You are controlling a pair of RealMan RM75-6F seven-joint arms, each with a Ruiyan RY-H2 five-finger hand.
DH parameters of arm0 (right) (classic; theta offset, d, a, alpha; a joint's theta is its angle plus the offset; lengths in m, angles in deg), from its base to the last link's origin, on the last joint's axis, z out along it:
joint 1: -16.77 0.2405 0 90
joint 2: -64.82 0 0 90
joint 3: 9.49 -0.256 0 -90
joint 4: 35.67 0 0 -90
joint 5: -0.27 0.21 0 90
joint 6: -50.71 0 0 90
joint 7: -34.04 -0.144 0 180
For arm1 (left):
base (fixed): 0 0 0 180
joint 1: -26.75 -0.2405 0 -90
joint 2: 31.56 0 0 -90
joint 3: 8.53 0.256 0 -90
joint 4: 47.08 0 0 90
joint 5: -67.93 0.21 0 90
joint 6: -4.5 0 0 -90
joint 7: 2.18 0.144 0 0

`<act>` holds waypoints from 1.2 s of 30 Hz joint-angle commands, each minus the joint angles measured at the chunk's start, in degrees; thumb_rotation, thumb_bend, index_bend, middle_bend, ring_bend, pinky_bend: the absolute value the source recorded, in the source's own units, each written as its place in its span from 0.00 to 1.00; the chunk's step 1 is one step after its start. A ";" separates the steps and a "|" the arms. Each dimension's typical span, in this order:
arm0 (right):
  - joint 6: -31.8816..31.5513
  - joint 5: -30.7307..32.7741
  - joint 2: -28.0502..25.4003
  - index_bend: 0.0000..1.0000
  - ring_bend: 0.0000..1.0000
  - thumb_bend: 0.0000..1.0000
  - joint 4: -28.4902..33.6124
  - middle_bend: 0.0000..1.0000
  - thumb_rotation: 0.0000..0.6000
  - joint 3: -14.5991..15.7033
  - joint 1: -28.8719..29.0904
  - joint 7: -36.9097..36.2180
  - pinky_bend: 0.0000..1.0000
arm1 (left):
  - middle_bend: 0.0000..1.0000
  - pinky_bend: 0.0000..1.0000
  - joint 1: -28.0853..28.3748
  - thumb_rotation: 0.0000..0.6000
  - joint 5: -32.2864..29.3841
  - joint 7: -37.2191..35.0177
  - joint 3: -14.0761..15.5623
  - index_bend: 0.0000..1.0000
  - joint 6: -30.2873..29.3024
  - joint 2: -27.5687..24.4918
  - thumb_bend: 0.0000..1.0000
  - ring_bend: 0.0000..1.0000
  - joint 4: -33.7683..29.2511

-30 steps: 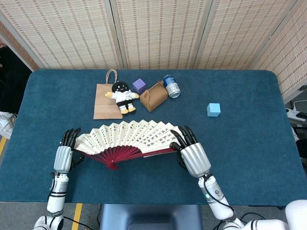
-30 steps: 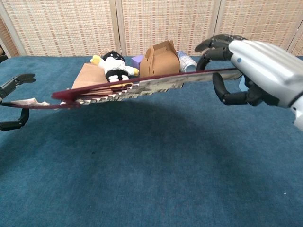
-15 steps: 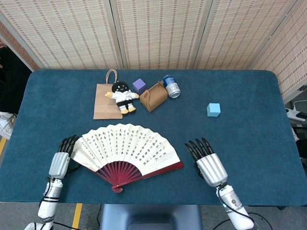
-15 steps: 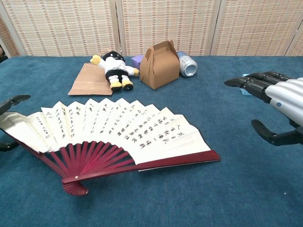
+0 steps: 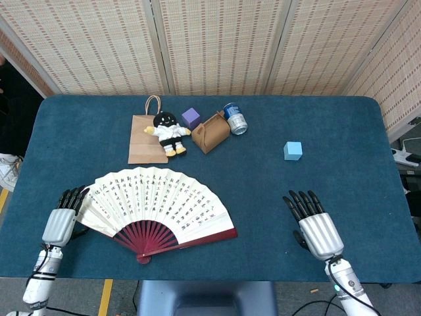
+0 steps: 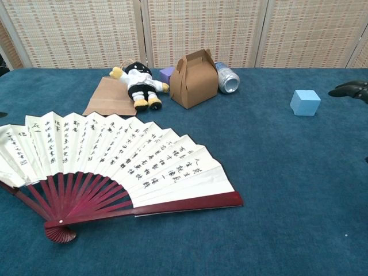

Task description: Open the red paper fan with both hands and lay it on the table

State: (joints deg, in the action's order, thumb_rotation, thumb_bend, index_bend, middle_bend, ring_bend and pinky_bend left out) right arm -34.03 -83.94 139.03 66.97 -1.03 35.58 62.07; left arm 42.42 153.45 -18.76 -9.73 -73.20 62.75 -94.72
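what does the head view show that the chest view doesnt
Only the head view shows the left hand at the fan's left edge, the whole right hand with fingers spread, and all table edges. Only the chest view shows the can's open mouth and the box's side. Both show the open red paper fan lying flat, the blue cube and the doll.

The red paper fan lies spread open on the table, with right hand fingertips at the frame's edge.
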 commanded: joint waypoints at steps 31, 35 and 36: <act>-5.13 -2.84 -7.33 0.00 0.00 0.27 -4.40 0.00 1.00 -2.59 -12.60 -14.52 0.00 | 0.00 0.00 0.72 1.00 -11.08 17.37 -4.03 0.00 5.93 -17.57 0.47 0.00 -32.27; -6.17 -0.75 -7.14 0.00 0.00 0.27 -5.92 0.00 1.00 -4.57 -13.88 -15.82 0.00 | 0.00 0.00 -2.25 1.00 4.69 -12.66 1.00 0.00 -1.31 -21.81 0.46 0.00 -32.64; -6.60 -0.23 -7.02 0.00 0.00 0.27 -6.41 0.00 1.00 -5.24 -14.13 -16.38 0.00 | 0.00 0.00 -2.90 1.00 6.70 -14.57 1.78 0.00 -3.45 -21.85 0.46 0.00 -31.06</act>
State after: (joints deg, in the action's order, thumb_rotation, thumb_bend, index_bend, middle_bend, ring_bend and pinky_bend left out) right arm -39.95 -85.11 131.86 61.37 -5.24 22.03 46.60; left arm 43.08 142.31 0.11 -12.80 -70.18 44.86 -126.20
